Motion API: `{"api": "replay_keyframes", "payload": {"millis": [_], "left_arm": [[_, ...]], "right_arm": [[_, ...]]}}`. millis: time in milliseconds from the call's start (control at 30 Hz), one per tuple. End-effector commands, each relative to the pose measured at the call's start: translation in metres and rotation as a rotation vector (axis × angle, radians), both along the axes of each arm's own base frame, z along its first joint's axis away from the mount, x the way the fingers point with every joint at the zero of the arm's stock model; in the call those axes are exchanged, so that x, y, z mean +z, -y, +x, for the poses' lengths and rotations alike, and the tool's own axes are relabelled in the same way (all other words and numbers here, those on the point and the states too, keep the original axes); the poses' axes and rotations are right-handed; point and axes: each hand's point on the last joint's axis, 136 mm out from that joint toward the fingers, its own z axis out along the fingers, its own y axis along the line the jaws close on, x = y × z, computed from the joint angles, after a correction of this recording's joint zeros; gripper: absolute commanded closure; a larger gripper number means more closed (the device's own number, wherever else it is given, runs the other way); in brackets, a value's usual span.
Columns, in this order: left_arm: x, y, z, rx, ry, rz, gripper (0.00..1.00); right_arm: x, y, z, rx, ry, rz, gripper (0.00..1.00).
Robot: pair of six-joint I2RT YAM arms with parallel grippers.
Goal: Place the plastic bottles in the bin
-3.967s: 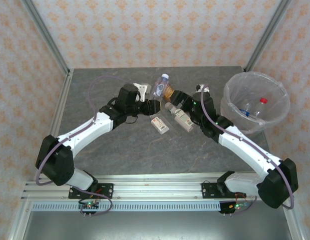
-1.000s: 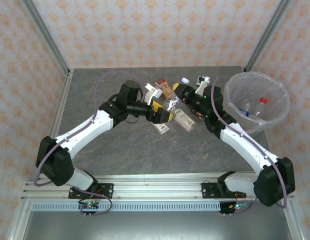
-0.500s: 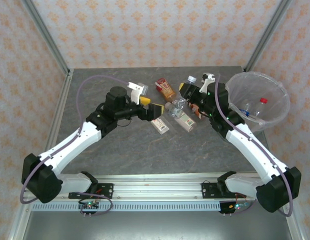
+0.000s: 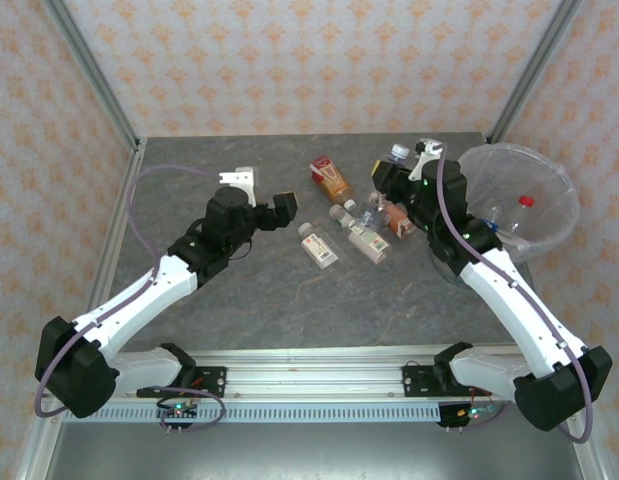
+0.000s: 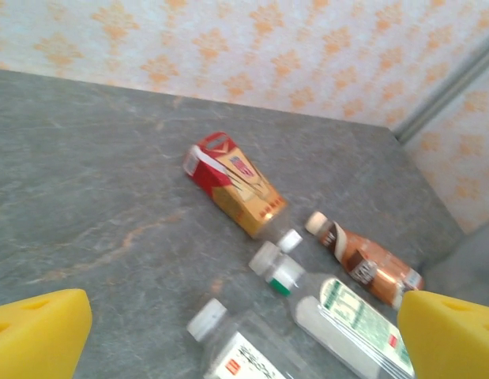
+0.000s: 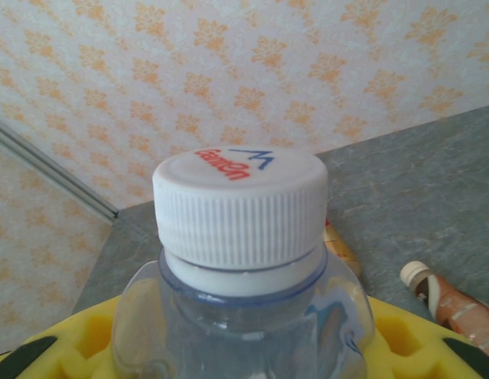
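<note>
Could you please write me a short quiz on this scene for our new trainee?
1. True or false: the left gripper is open and empty.
2. The right gripper holds: A) a white-capped clear bottle; B) a metal can; C) nothing.
3. Fill in: the red-capped bottle lies in the ___.
Key: 1 true; 2 A; 3 bin.

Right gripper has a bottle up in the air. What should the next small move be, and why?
Probably swing the right gripper rightward over the bin. It is shut on a white-capped clear bottle, held aloft beside the bin's left rim and not yet above the opening.
</note>
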Motion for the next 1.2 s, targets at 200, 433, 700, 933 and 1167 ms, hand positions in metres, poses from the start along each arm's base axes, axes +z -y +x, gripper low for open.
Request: {"api": "replay_keyframes", "payload": {"millis": [200, 433, 700, 933, 1167], "left_arm": [[-0.020, -0.048, 0.010, 0.282, -0.023, 0.030, 0.00], [-0.032, -0.050, 0.013, 0.315, -0.063, 0.034, 0.00], [-0.044, -0.048, 0.018, 0.332, -0.112, 0.055, 0.00], [-0.054, -0.042, 0.022, 0.322, -0.143, 0.050, 0.00], [-0.062, -0.036, 0.025, 0.311, -0.182, 0.039, 0.00]], "right_arm": [[0.066, 0.056, -0.022, -0.207, 0.169, -0.133, 0.70], [0.092, 0.090, -0.037, -0.367, 0.308, -0.153, 0.69], [0.130, 0.132, -0.062, -0.578, 0.516, -0.155, 0.70], [0.132, 0.167, -0.065, -0.686, 0.462, -0.239, 0.69], [0.104, 0.216, -0.042, -0.801, 0.312, -0.267, 0.69]]}}
